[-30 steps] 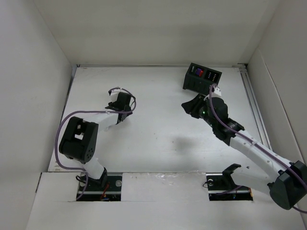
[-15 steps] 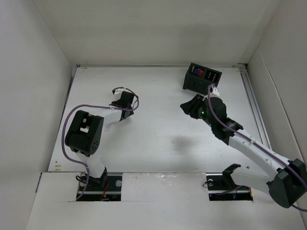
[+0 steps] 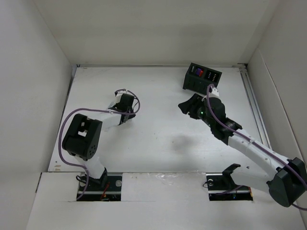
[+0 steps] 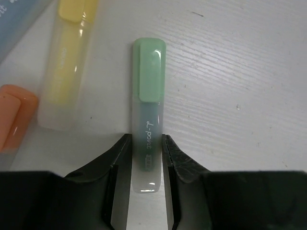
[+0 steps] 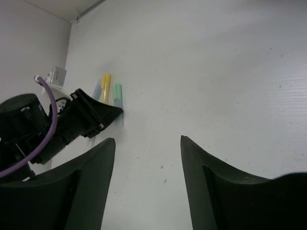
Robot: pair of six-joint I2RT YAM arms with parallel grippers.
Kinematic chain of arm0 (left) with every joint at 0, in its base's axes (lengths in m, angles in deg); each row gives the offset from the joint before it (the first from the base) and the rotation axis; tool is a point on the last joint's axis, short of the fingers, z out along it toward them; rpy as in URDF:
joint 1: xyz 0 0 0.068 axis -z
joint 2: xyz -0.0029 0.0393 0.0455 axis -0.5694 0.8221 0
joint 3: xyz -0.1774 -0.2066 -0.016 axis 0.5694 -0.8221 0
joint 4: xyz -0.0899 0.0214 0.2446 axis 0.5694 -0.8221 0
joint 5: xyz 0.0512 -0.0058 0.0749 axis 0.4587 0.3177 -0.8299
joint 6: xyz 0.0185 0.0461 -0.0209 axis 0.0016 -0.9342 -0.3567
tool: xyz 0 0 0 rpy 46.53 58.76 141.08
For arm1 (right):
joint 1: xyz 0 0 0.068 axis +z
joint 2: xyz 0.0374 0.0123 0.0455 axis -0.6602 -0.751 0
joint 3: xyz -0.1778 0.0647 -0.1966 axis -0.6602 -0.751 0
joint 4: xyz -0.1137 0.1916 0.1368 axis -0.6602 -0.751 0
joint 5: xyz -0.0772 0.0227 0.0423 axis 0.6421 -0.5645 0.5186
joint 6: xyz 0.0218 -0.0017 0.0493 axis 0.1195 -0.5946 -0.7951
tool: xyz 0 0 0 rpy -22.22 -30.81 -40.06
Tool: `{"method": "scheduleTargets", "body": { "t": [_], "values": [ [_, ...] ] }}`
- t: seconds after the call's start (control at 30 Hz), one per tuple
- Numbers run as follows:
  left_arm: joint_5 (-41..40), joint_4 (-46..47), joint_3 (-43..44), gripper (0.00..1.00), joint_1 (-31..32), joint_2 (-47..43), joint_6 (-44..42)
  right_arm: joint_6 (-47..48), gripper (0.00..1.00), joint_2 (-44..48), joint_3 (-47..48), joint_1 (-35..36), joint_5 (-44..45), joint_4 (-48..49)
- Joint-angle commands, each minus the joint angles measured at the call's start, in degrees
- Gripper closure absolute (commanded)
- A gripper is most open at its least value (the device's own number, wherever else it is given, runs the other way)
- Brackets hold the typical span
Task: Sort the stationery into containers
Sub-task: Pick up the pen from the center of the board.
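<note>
In the left wrist view a green-capped highlighter (image 4: 148, 86) lies on the table. My left gripper (image 4: 147, 153) has its jaws pressed against both sides of the pen's clear body. A yellow highlighter (image 4: 64, 67), an orange one (image 4: 14, 115) and a light-blue one (image 4: 19, 19) lie to its left. From above, the left gripper (image 3: 125, 102) covers these pens. The black two-compartment box (image 3: 202, 79) stands at the back right with coloured pens inside. My right gripper (image 3: 188, 105) is open and empty in front of the box.
The right wrist view shows the right gripper (image 5: 147, 141) above bare table, with the left gripper (image 5: 116, 111), green pen (image 5: 117, 93) and yellow pen (image 5: 104, 85) beyond. White walls enclose the table on three sides.
The left arm's elbow has swung and its gripper has shifted slightly right over the pens. The right gripper has edged a little left, away from the box.
</note>
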Motion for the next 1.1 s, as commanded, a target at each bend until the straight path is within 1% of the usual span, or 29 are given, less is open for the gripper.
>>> {"method": "scheduleTargets", "body": {
  "t": [0.0, 0.07, 0.1, 0.2, 0.23, 0.33, 0.37, 0.47, 0.57, 0.7, 0.77, 0.83, 0.9, 0.93, 1.0, 1.07],
  "values": [
    [5.0, 0.9, -2.3, 1.0, 0.3, -4.3, -1.2, -0.8, 0.33, 0.2, 2.0, 0.4, 1.9, 2.0],
    [7.3, 3.0, -4.4, 1.0, 0.3, -6.3, -1.2, -0.8, 0.27, 0.2, 2.0, 0.4, 1.9, 2.0],
    [9.8, 4.7, -4.4, 1.0, 0.3, -8.2, -1.2, -0.8, 0.21, -0.5, 2.0, 0.4, 1.4, 2.0],
    [14.5, 8.2, -5.9, 1.0, 0.3, -10.6, -1.8, -1.9, 0.15, -2.1, 3.1, 0.4, -0.5, 2.0],
    [18.5, 9.6, -5.9, 1.0, 0.3, -12.3, -2.4, -1.9, 0.14, -2.6, 3.1, 0.4, -1.4, 2.0],
    [26.2, 16.1, -8.9, 1.0, 0.3, -14.3, -2.9, -1.9, 0.08, -5.5, 3.8, 0.4, -5.1, 4.4],
    [30.8, 17.4, -9.7, 1.0, 0.3, -14.3, -3.4, -2.4, 0.06, -6.7, 3.8, 0.9, -6.7, 5.0],
    [37.8, 21.3, -10.2, 1.0, 0.3, -14.3, -3.4, -2.4, 0.04, -12.4, 6.8, 0.9, -9.3, 6.4],
    [41.3, 24.0, -12.0, 1.0, 0.3, -15.4, -4.0, -1.7, 0.0, -18.4, 10.5, 2.1, -12.4, 6.9],
    [47.2, 27.1, -12.6, 1.0, 0.3, -15.5, -3.4, -1.2, 0.0, -25.0, 15.4, 3.3, -15.8, 6.9],
    [47.7, 27.6, -13.2, 1.0, 0.8, -14.9, -2.9, -1.2, 0.02, -27.9, 16.8, 3.3, -15.8, 7.6],
    [48.9, 28.1, -13.2, 1.0, 1.6, -14.3, -2.9, -2.0, 0.09, -29.5, 17.6, 3.3, -16.3, 8.2],
    [48.9, 28.1, -13.2, 1.0, 2.2, -14.3, -2.9, -2.6, 0.14, -32.1, 19.1, 3.3, -17.4, 9.3],
    [49.7, 28.1, -13.2, 1.0, 2.2, -14.3, -2.9, -3.3, 0.14, -32.9, 19.1, 3.3, -18.1, 9.3],
    [50.4, 28.9, -13.2, 1.0, 2.9, -15.0, -2.3, -3.9, 0.19, -35.1, 20.2, 2.8, -19.6, 10.5],
    [50.4, 28.9, -13.2, 1.0, 2.9, -15.5, -2.3, -4.5, 0.26, -36.2, 20.8, 2.8, -20.9, 10.5]
  ]
}}
